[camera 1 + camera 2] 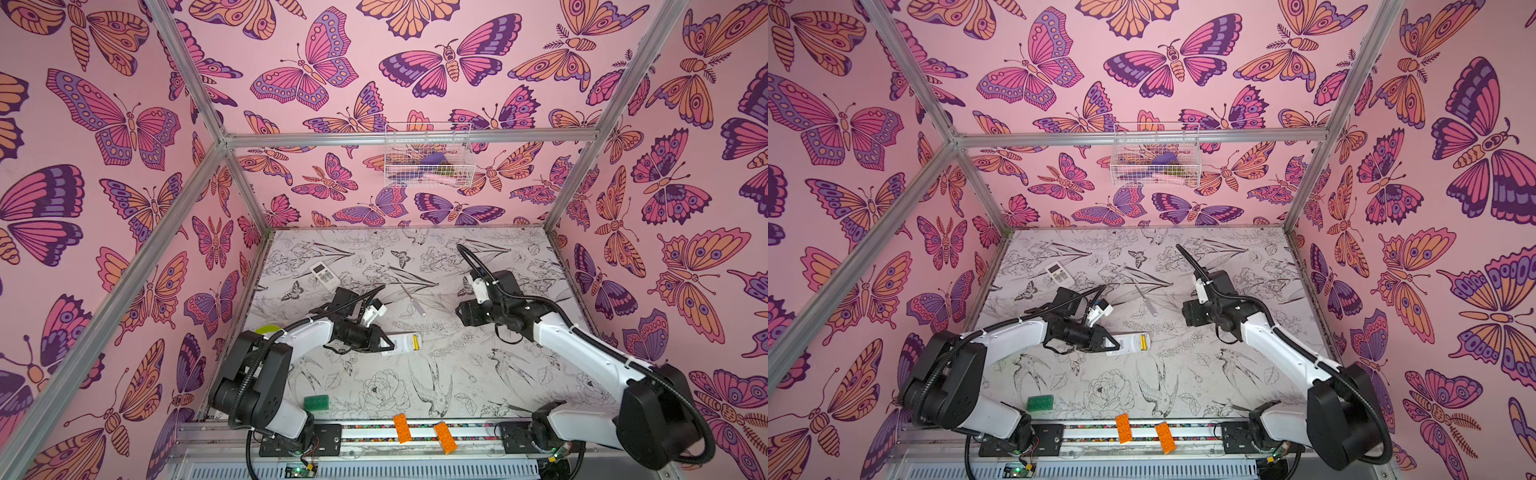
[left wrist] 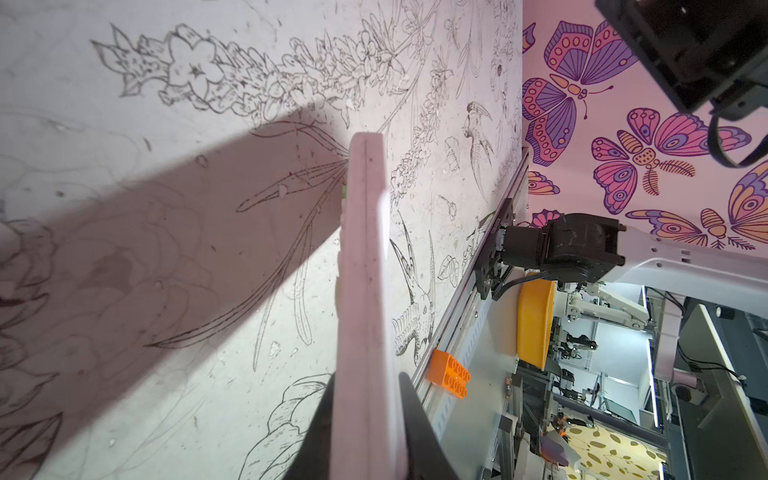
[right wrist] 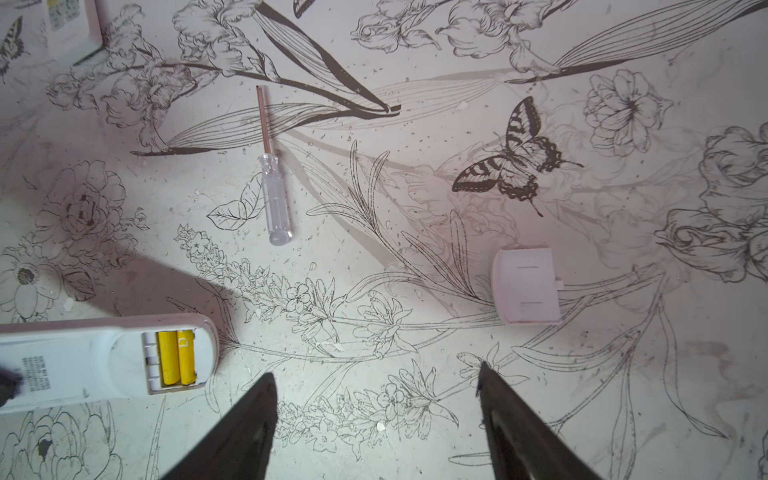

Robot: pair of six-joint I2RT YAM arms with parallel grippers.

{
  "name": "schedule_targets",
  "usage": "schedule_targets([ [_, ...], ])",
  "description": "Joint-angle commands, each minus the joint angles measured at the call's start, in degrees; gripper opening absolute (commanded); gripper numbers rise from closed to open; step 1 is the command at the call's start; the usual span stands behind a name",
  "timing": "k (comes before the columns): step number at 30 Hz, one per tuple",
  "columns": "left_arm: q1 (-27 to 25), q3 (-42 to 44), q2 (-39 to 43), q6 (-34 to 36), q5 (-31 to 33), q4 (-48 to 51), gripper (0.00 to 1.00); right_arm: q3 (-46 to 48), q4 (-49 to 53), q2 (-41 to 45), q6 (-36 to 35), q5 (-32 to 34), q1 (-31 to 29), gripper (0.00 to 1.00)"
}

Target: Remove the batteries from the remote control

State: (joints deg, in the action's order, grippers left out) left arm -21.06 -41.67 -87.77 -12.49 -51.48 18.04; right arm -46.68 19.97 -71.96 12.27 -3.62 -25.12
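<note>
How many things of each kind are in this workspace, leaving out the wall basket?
White plastic remote controls: 2
Yellow cylindrical batteries: 2
Flat white rectangular cover: 1
Clear-handled metal screwdriver: 1
Green toy brick: 1
Orange toy bricks: 2
Total: 9

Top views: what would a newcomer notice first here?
The loud pink butterfly walls around the cell. Then the white remote over the middle of the table, clamped in the left gripper, compartment open on two yellow batteries. A small white cover lies flat just ahead of the open right gripper.
</note>
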Motion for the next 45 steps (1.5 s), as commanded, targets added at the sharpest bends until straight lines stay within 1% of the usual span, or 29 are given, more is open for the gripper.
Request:
schedule_targets([
  [1, -0.21, -1.79, -3.10, 0.97, -2.39, 1.02, 0.07, 3.42, -1.52, 3.86, 1.34, -0.11, -0.22, 0.76],
  [4, -0.21, -3.79, -5.47, 0.79, -2.40, 2.85, 0.12, 6.18, -2.69, 6.40, 2.85, -4.12, -0.19, 0.73],
  [7, -0.21, -5.56, -7.71, 0.77, -0.98, 4.01, 0.16, 9.43, -4.75, 9.02, 4.44, -5.60, -0.62, 0.72],
  [8, -0.22, -6.63, -8.56, 1.01, -0.01, 5.31, 0.19, 10.19, -5.17, 9.70, 4.81, -5.86, -0.80, 0.72],
  [11, -0.13, -9.15, -9.80, 2.47, 3.46, 8.63, 0.37, 11.52, -4.96, 11.22, 5.82, -6.43, -1.42, 0.71],
  [15, -0.12, -10.84, -11.76, 2.56, 5.80, 9.90, 0.51, 13.95, -7.12, 12.45, 6.94, -7.00, -2.12, 0.70],
  [18, -0.08, -13.00, -12.03, 4.00, 8.53, 12.61, 0.57, 13.56, -6.09, 12.62, 7.25, -7.41, -2.83, 0.69],
  [21, 0.05, -13.24, -12.27, 4.40, 10.86, 12.24, 0.62, 14.45, -7.28, 13.14, 6.89, -6.56, -3.94, 0.69],
  [24, 0.14, -14.43, -12.25, 4.86, 13.85, 14.02, 0.66, 14.61, -7.67, 12.50, 7.78, -6.66, -4.21, 0.68],
  [29, 0.82, -13.61, -11.40, 6.43, 17.53, 13.63, 0.69, 16.21, -10.63, 11.31, 8.38, -5.85, -6.23, 0.67],
  [33, 1.53, -13.90, -8.54, 6.82, 18.44, 14.67, 0.73, 15.31, -10.73, 9.71, 8.95, -5.46, -7.71, 0.66],
  [37, 1.81, -12.50, -4.86, 7.09, 19.59, 13.79, 0.82, 14.39, -11.96, 7.57, 8.32, -3.85, -8.71, 0.66],
  [42, 2.06, -10.00, 2.39, 8.35, 21.34, 13.06, 0.93, 9.84, -11.30, 2.72, 7.18, -2.94, -10.18, 0.64],
  [45, 2.51, -7.92, 6.92, 10.11, 21.41, 12.28, 0.94, 6.86, -11.53, -1.21, 6.89, -2.58, -10.47, 0.64],
])
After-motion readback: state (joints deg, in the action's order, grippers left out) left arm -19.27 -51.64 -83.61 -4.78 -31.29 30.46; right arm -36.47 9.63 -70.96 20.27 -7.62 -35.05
